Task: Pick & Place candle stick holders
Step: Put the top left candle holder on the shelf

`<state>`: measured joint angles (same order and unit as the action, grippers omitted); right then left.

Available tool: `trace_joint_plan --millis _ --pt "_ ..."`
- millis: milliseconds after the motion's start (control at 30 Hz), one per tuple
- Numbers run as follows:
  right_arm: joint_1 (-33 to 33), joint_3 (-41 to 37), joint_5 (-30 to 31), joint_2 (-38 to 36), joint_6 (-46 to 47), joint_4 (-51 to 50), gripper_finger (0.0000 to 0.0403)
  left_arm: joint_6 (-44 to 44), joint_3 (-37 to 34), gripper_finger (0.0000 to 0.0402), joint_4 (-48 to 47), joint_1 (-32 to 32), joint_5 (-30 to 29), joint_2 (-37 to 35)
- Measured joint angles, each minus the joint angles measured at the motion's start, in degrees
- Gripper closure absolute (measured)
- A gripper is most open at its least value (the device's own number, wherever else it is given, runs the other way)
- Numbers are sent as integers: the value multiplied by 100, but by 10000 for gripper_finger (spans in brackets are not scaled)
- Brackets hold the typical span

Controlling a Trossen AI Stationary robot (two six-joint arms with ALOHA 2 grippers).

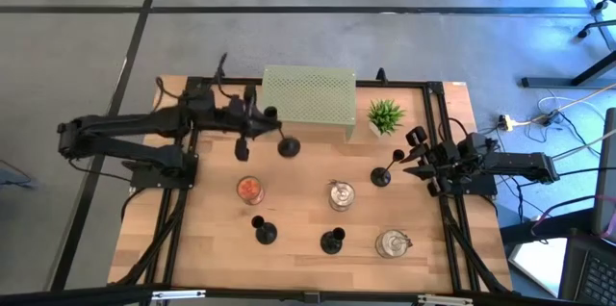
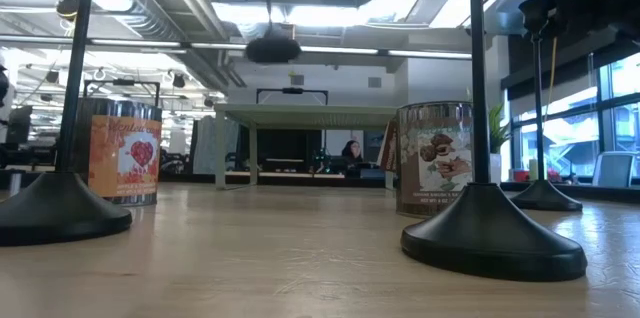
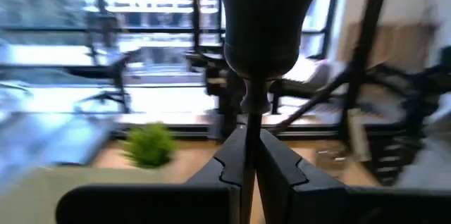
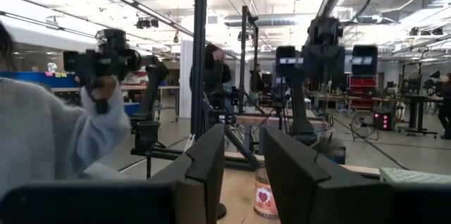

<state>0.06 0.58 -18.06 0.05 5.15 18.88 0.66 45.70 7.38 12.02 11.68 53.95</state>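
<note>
At the bottom of the low view, the pale wooden counter [image 2: 300, 268] runs away from the camera. Two candlestick holders stand closest on it: the left front holder [image 2: 60, 208] at the lower left and the right front holder [image 2: 492, 233] at the lower right, both upright and well apart. Behind them sit an orange jar [image 2: 125, 150] and a picture-label jar [image 2: 435, 158]; from above, a third jar [image 1: 393, 243] shows at the lower right of the counter. Farther back on the right stands the third holder [image 1: 382, 176], its base on the wood. The right hand [image 1: 423, 160] hovers just beside its top with fingers [image 4: 296, 168] spread apart, grasping nothing. Left of centre in the overhead picture, the left hand [image 1: 252, 125] is clenched on the stem of the lifted holder [image 3: 262, 27]. That holder's round base [image 2: 272, 50] hangs clear of the wood near the top of the low view, in front of the green mesh stand [image 1: 308, 102]. A small green plant [image 1: 385, 115] sits just right of that stand at the counter's far edge. Beyond the counter lies grey floor crossed by dark lines, and cables trail at the right edge of the overhead picture. The level pictures show an open workshop with ceiling ducts, strip lights and windows on the right. A person [image 2: 352, 153] sits far off, and another's grey sleeve [image 4: 42, 132] fills the left of the right wrist picture.
</note>
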Motion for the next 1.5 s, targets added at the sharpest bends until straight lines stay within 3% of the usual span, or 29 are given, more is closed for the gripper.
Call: trace_joint_plan --millis 200,533,767,900,1133,1500 --pt "1 0 0 0 0 19 299 820 1059 388 -1080 485 -402 114" --pt "-1 0 0 0 -1 17 299 610 1094 388 -1015 2143 -282 387" --pt "-1 0 0 0 -1 18 299 261 1093 388 -24 3195 629 1358" --pt "1 0 0 0 -2 14 299 107 1094 388 471 3644 663 1866" --pt "-1 0 0 0 -2 -195 299 -34 1094 388 728 4054 697 2309" --pt "1 0 -2 0 -2 -351 299 7 1093 385 749 4150 708 2474"
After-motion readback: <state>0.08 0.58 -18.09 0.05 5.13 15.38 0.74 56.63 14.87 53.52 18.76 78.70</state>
